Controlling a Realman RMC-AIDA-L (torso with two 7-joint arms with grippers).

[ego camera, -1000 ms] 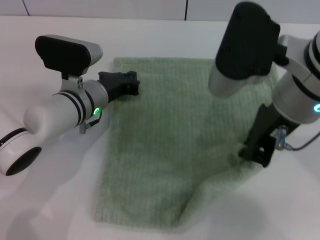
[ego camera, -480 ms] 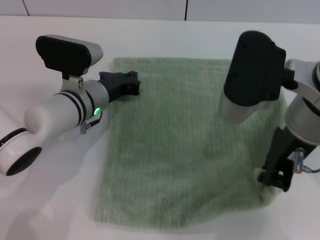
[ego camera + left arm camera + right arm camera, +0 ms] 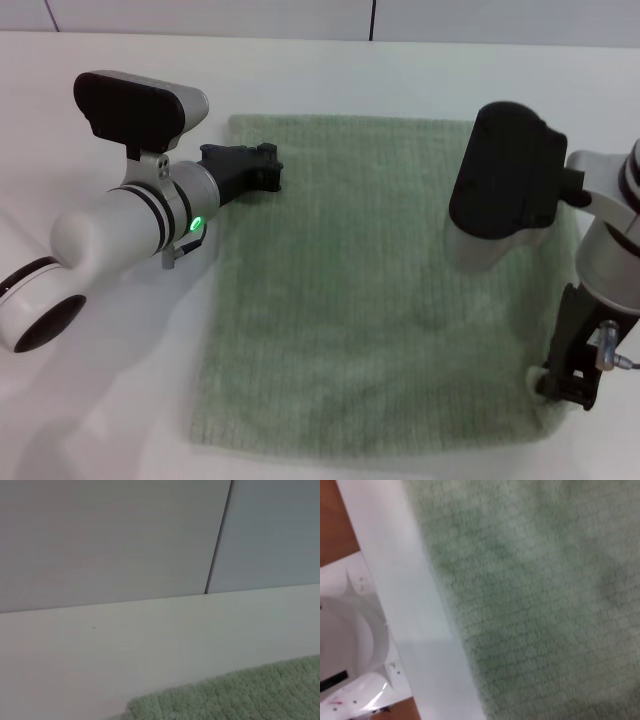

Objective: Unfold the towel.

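I see the towel (image 3: 370, 290) spread flat on the white table (image 3: 330, 75). Right gripper (image 3: 570, 385) pinches the towel's near right corner (slightly lifted). Left gripper (image 3: 262, 165) presses the far left corner, fingers narrow.

One towel (image 3: 360, 290) lies on the one tabletop (image 3: 330, 70). Two grippers are in view: the left gripper (image 3: 262, 166) and the right gripper (image 3: 568, 385).
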